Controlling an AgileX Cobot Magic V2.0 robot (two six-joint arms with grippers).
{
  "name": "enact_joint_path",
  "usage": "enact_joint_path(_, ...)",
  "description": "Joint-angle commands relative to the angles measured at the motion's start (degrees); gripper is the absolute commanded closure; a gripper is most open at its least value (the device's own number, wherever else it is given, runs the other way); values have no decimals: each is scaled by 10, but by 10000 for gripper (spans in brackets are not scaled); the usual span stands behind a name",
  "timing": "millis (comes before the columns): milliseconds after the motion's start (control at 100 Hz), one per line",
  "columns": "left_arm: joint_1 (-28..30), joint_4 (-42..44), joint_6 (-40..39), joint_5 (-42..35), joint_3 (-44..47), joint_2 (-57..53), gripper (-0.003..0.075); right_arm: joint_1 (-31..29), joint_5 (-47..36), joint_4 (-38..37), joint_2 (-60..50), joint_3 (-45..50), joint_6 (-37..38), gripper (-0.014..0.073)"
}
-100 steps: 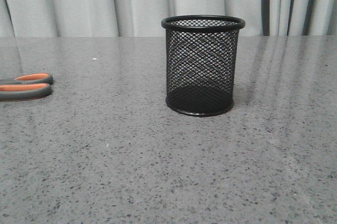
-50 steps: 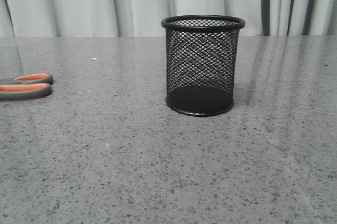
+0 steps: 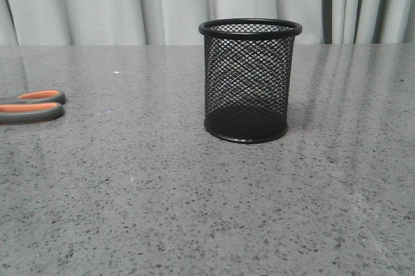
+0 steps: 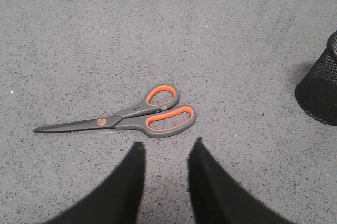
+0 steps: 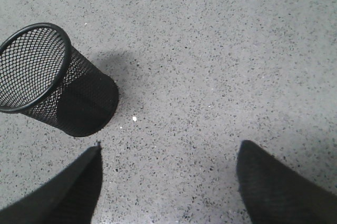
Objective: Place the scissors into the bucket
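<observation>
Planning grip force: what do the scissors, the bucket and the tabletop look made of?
The scissors: dull dark metal blades; matte grey handles with orange lining, probably plastic or rubber. The bucket: black wire mesh, likely coated metal, see-through walls. The table: speckled grey, faintly glossy, stone-like, possibly laminate.

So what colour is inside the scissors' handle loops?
Orange, inside the dark grey handles of the scissors; the left wrist view shows it best.
</observation>
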Motion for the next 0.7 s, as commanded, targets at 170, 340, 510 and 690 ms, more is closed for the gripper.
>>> enact_joint_path(170, 0, -17, 28, -16, -29, 61, 368, 0, -28, 15, 7, -22, -18, 74)
enact_joint_path(340, 0, -10, 92, 72, -89, 165, 368, 0, -28, 17, 7, -22, -19, 74)
enact_joint_path(510, 0, -4, 172, 160, -168, 277, 368, 4, -24, 17, 7, -22, -19, 74)
enact_joint_path(690, 0, -4, 271, 191, -230, 363, 374, 17, -10, 17, 7, -22, -19, 74)
